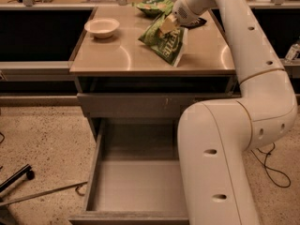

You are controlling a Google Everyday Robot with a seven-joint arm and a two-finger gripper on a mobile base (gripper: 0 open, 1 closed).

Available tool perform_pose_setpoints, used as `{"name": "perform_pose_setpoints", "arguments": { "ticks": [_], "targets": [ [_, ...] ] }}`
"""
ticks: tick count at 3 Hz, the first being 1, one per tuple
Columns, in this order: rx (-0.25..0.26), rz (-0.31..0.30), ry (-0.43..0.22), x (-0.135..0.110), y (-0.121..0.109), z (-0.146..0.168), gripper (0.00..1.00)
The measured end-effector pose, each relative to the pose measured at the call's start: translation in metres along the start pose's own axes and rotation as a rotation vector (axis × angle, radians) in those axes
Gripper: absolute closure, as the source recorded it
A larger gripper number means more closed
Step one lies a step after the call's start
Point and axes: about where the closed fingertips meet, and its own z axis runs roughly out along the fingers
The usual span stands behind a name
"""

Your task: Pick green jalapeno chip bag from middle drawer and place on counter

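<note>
The green jalapeno chip bag (164,43) is dark green with white lettering and hangs tilted over the tan counter (117,57), its lower end at or just above the surface. My gripper (168,25) is shut on the bag's upper end, over the counter's right-centre. The middle drawer (136,184) is pulled open below, its flat grey floor bare; my arm hides its right side.
A white bowl (101,27) sits at the counter's back left. A paler green bag (154,6) lies at the back centre, with a dark flat object (194,23) beside it. A shut grey drawer front (131,104) is above the open drawer. Cables lie on the floor.
</note>
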Motion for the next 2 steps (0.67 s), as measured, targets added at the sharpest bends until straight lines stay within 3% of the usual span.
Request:
{"name": "perform_pose_setpoints", "arguments": {
  "ticks": [1, 2],
  "targets": [
    [-0.158, 0.138, 0.063, 0.039, 0.026, 0.029, 1.0],
    [-0.208, 0.173, 0.08, 0.045, 0.037, 0.033, 0.86]
  ]
}}
